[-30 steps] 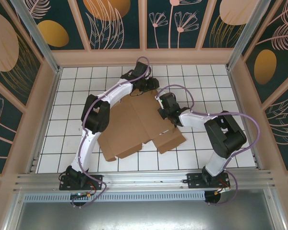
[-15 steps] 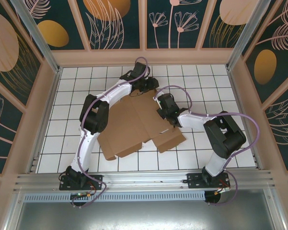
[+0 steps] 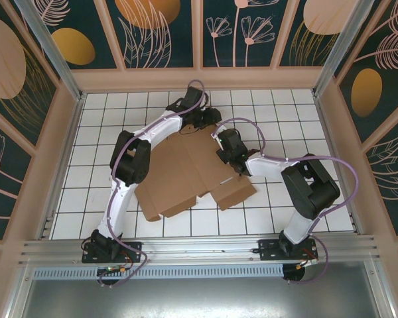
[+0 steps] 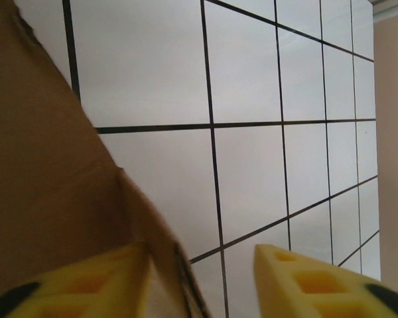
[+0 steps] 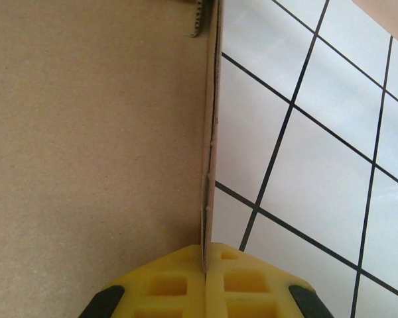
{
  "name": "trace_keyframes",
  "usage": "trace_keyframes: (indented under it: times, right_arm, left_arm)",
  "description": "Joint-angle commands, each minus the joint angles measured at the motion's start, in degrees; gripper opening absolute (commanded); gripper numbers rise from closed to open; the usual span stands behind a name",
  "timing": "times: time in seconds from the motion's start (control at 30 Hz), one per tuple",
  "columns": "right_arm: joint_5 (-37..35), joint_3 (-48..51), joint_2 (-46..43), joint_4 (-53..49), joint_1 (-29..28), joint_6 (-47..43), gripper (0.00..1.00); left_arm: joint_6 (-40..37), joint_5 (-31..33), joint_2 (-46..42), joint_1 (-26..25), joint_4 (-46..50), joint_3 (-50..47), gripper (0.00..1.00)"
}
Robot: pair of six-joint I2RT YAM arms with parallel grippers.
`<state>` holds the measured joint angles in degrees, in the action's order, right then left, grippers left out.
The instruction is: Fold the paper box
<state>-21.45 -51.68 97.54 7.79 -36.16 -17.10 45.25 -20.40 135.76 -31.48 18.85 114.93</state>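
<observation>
Paper box flap edge clamped in right jaws; left jaws apart around another edge.

The top view looks steeply down from above the near edge over the whole tiled worktop. Each wrist view looks from very near along the paper box, sharing its cardboard and tiles with the top view.

The paper box is plain brown, unprinted. The table has white tiles ruled with thin black lines. The arms are white with black joints and lilac cables. The left gripper and right gripper have yellow fingers with black patches. The walls are dark teal, with peach leaf outlines and orange ovals
</observation>
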Motion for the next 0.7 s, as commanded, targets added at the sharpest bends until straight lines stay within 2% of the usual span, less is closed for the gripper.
trace_keyframes:
  times: [0.0,0.07,0.1,0.13,0.17,0.23,0.33,0.4,0.47,0.5,0.6,0.67]
  right_arm:
    - [0.8,-1.8,-0.9,4.4,-1.0,-0.9,0.00]
    - [0.7,-1.7,-0.8,4.3,-1.0,-0.9,0.00]
    - [0.6,-1.7,-0.7,4.3,-1.0,-0.8,0.00]
    - [0.7,-1.6,-0.6,4.4,-1.0,-0.8,0.00]
    - [0.7,-1.6,-0.7,4.3,-1.0,-0.7,0.00]
    - [0.8,-1.6,-0.7,4.3,-0.9,-0.4,0.00]
    - [0.8,-1.8,-0.8,3.5,-0.1,0.9,0.00]
    - [1.7,-1.6,-1.3,2.8,1.0,2.4,0.00]
    - [3.4,-1.2,-2.1,2.4,2.0,3.4,0.00]
    - [4.1,-0.9,-2.5,2.2,2.6,3.8,0.00]
    - [8.1,-0.5,-3.6,0.8,4.5,5.7,0.00]
    - [13.4,-0.8,-4.4,-1.2,8.2,9.5,0.00]
  left_arm:
    - [-0.8,-2.4,-2.6,-0.8,-1.1,-0.6,0.39]
    - [-0.8,-2.6,-2.6,-0.9,-1.0,-0.5,0.09]
    - [-0.8,-2.6,-2.7,-1.0,-0.9,-0.5,0.06]
    - [-0.9,-2.5,-2.7,-0.9,-0.8,-0.5,0.07]
    - [-1.0,-2.4,-2.8,-0.9,-0.7,-0.5,0.12]
    - [-1.4,-1.7,-3.2,-0.9,-0.5,-0.9,0.47]
    - [-3.4,0.4,-4.8,-0.7,0.1,-1.6,0.67]
    - [-4.6,2.3,-7.0,-0.5,0.0,-2.8,0.85]
    - [-5.6,4.3,-9.3,-0.1,-0.1,-4.6,0.96]
    - [-6.4,5.4,-11.0,0.2,-0.6,-5.8,0.99]
    - [-7.2,9.7,-18.0,1.4,-6.3,-13.1,0.99]
    - [-6.7,10.4,-23.4,2.9,-12.8,-20.2,0.99]
